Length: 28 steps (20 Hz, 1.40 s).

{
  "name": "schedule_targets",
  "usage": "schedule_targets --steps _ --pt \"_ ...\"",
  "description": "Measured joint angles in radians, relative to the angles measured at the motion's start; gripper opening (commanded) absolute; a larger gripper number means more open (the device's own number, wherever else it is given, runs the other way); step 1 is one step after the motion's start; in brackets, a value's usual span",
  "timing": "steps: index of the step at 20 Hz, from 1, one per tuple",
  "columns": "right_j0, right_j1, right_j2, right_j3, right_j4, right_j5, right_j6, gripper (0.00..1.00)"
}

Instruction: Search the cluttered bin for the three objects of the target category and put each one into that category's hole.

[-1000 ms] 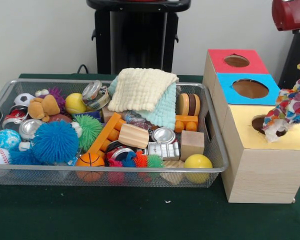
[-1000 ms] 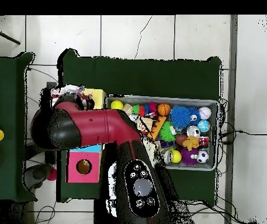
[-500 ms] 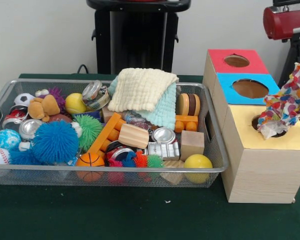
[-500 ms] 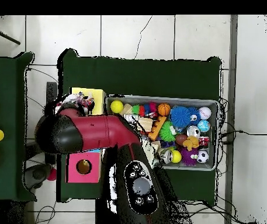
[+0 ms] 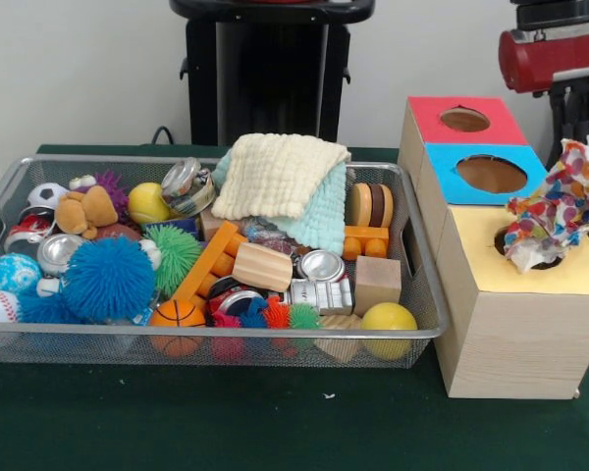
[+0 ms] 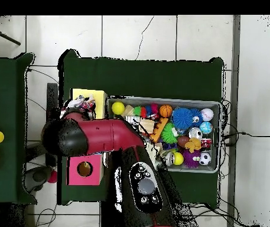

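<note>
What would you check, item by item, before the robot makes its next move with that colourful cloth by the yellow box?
1. Colourful cloth over the hole of the yellow box: ok, its lower end dips into the hole.
2. Cloth fully inside: not ok, most is above the box.
3. Gripper open or shut: shut on the cloth.
4. Cream cloth in the wire bin: ok, on top and unobstructed.
5. Red box's hole unblocked: ok.

No words, numbers or brand marks can be read anywhere — the crushed silver metal cans in the wire mesh bin carry printing, but it is too small and blurred to make out
</note>
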Motion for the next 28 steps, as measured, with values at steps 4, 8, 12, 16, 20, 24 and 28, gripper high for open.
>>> schedule_targets --steps 4,8,12,16,20,24,28 --pt "-0.012 0.007 0.001 0.009 0.000 -0.027 0.000 0.00" --pt "-0.036 0.015 0.004 0.019 -0.001 -0.053 0.000 0.00" --pt "-0.055 0.015 0.006 0.020 -0.023 -0.054 0.000 0.00" --pt "-0.065 0.015 0.007 0.020 -0.056 -0.054 0.000 0.00" --pt "-0.072 0.015 0.010 0.019 -0.100 -0.054 0.000 0.00" --pt "-0.073 0.015 0.010 0.019 -0.121 -0.054 0.000 0.00" --pt "-0.065 0.015 0.005 0.017 -0.143 -0.054 0.000 0.00"
